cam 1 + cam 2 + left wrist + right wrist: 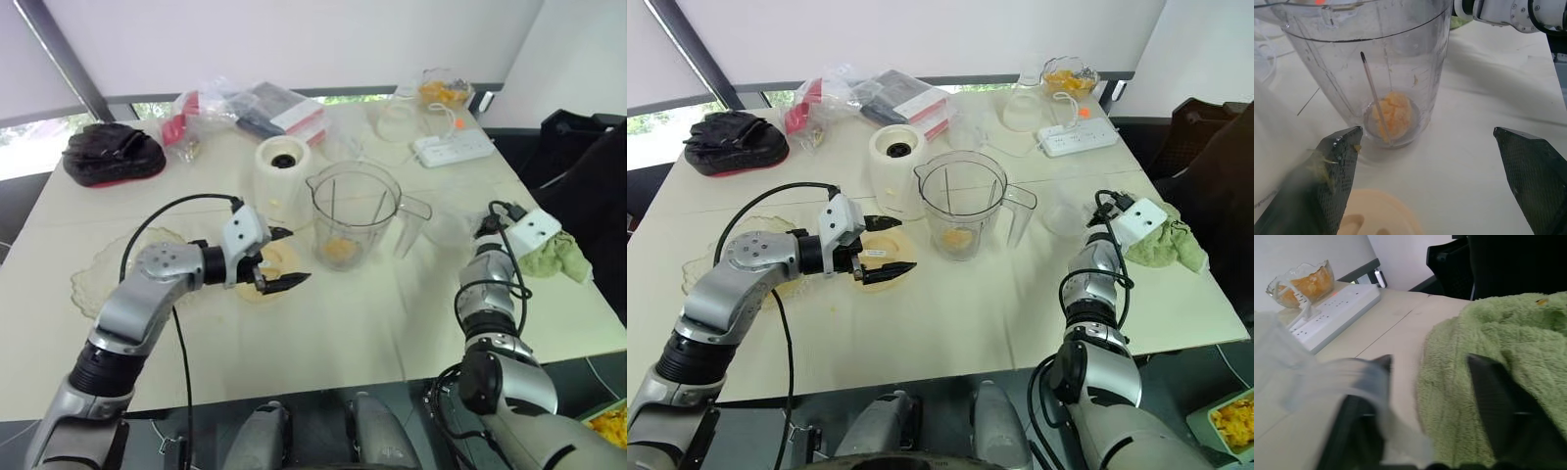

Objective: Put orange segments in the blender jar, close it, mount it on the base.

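Left tool (291, 257) wide open, empty, over lid (1378, 215) beside jar (355, 211); right tool (1428, 360) open, empty, at green cloth (1488, 323), right desk (343, 323) edge.

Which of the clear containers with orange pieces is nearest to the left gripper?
The blender jar, just beside the left gripper; the glass bowl stands far behind it.

The top of the blender jar (1376, 73) is cut off in the left wrist view. The pale lid (1378, 218) just beside the jar is partly hidden by a finger (1334, 171) of the left gripper (1426, 134). Well to the right of the jar, one finger (1356, 431) of the right gripper (1430, 360) is blurred behind a clear thing (1312, 377), and the green cloth (1488, 333) is cut off.
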{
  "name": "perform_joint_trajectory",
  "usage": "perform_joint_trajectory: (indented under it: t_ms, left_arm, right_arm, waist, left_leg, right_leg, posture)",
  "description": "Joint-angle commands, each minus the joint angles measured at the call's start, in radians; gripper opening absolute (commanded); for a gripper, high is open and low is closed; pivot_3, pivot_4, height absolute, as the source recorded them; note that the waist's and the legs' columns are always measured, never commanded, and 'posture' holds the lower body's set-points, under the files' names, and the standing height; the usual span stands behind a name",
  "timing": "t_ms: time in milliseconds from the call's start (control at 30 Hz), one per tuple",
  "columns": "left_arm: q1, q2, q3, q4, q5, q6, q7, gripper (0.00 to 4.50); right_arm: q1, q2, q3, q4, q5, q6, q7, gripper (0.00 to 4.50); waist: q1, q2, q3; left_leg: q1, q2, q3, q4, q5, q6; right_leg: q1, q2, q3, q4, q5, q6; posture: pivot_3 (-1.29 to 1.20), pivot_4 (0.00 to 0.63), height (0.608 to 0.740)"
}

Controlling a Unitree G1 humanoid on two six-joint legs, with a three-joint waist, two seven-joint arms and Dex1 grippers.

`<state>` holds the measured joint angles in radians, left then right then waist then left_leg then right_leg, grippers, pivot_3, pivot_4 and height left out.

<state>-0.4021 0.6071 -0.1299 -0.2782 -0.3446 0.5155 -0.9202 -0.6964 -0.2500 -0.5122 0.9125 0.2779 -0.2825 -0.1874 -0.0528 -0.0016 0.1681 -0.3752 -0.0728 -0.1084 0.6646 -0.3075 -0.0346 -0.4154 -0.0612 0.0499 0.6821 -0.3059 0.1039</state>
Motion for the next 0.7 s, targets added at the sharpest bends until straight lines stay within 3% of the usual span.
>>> perform_joint_trajectory:
  t_ms: [33,700]
  left_arm:
    - [-0.008,0.003,0.019,-0.024,-0.010,-0.011,0.004,4.50]
    - [-0.010,-0.024,0.003,-0.010,-0.003,-0.025,0.007,4.50]
  right_arm:
    - [0.012,-0.006,0.021,-0.049,-0.007,-0.002,0.004,3.01]
    - [0.208,0.018,0.094,-0.375,-0.005,0.163,0.021,3.01]
  waist:
    - [-0.002,0.000,0.000]
    - [-0.004,0.000,0.000]
  left_leg:
    - [0.000,0.000,0.000,0.000,0.000,0.000]
    - [0.000,0.000,0.000,0.000,0.000,0.000]
  right_leg:
    - [0.000,0.000,0.000,0.000,0.000,0.000]
    - [0.000,0.000,0.000,0.000,0.000,0.000]
  posture:
    - [0.00,0.150,0.740]
    - [0.00,0.150,0.740]
